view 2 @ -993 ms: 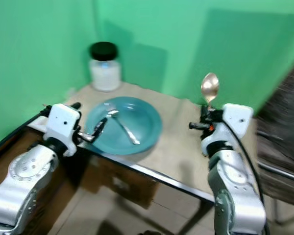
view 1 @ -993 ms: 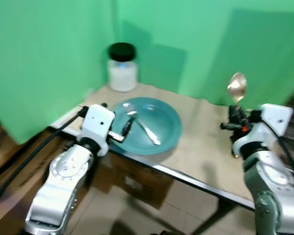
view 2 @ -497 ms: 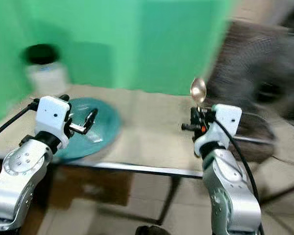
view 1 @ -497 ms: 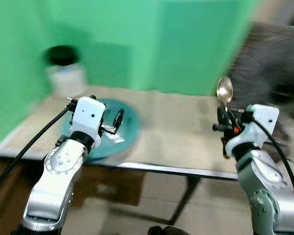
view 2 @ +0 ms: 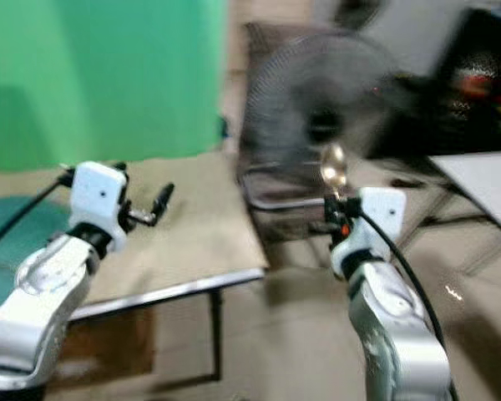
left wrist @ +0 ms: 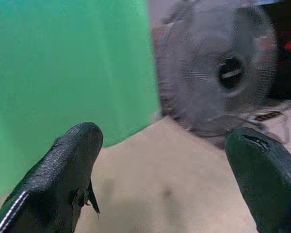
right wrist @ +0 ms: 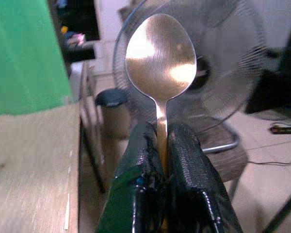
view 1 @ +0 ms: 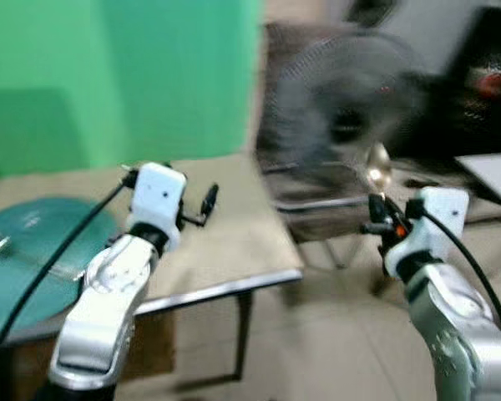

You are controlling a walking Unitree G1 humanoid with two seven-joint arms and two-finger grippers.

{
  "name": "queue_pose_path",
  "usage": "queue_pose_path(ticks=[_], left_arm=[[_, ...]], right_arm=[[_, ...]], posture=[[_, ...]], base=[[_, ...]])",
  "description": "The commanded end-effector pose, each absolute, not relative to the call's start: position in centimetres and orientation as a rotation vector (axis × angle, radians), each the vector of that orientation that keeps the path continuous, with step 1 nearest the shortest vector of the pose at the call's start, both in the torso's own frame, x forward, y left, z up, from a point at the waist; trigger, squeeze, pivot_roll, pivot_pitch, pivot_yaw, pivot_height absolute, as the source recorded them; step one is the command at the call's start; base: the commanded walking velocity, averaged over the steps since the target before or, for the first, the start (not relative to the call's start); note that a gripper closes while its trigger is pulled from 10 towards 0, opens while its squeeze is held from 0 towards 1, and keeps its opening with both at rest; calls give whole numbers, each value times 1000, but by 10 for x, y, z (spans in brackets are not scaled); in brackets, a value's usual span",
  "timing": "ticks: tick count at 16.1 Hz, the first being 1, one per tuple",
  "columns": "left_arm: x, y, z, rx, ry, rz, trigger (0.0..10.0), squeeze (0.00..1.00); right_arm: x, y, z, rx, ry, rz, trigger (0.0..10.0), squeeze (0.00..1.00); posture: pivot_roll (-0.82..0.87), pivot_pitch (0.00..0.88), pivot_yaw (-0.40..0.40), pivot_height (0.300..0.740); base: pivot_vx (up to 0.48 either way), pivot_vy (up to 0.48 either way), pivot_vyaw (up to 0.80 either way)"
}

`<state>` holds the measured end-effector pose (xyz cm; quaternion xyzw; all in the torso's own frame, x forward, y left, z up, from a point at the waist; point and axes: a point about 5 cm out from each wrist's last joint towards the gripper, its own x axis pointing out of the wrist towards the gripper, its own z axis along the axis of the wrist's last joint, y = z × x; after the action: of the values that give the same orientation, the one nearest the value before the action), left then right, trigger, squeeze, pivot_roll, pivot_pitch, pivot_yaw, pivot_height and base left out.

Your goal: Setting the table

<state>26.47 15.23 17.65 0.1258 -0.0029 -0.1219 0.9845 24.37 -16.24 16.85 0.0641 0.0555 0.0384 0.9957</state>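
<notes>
R pincer (right wrist: 162, 160) is pressed together on the handle of a shiny silver metal spoon (right wrist: 160, 53), bowl pointing up, held upright out past the worktop's right edge, over the tiled floor, w/ a grey pedestal fan (view 1: 342, 117) behind it. L pincer (left wrist: 165, 179) is spread wide & empty, hovering above the beige worktop (view 1: 225, 242) near its right edge; its black fingers (left wrist: 63, 165) frame bare surface and the green backdrop (view 1: 117, 75). The round teal plate (view 1: 33, 251) sits at the worktop's left end, close to the front edge, partly cut off by the frame; something pale lies on it, too blurred to name. The head views are smeared, so the robot is prob. turning or walking. Judgement: the step in hand is carrying the spoon, not yet placing it; the plate is down, the spoon isn't, so the task looks roughly midway. Next move likely calls for turning further away from the worktop & carrying the upright spoon toward the white table on the right before letting go. Risk: the thin handle may slip or swing in the grip while the body moves.
</notes>
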Motion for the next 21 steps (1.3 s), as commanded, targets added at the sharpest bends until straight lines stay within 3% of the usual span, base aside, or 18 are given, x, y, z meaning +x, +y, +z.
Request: queue_pose_path(ticks=[1, 8, 21], left_arm=[[266, 150, 179, 250, -22, -246, 10000, 0], [264, 143, 175, 201, -21, -241, 10000, 0], [268, 136, 176, 203, -38, -257, 10000, 0]], right_arm=[[244, -167, 170, 118, 104, 54, 10000, 0], [242, -178, 162, 130, 141, -43, 10000, 0], [238, -175, 162, 85, 155, -35, 10000, 0]], posture=[[54, 0, -86, 740], [51, 0, -98, 740], [20, 0, -71, 740]], base=[[0, 0, -800], [0, 0, -800], [0, 0, -800]])
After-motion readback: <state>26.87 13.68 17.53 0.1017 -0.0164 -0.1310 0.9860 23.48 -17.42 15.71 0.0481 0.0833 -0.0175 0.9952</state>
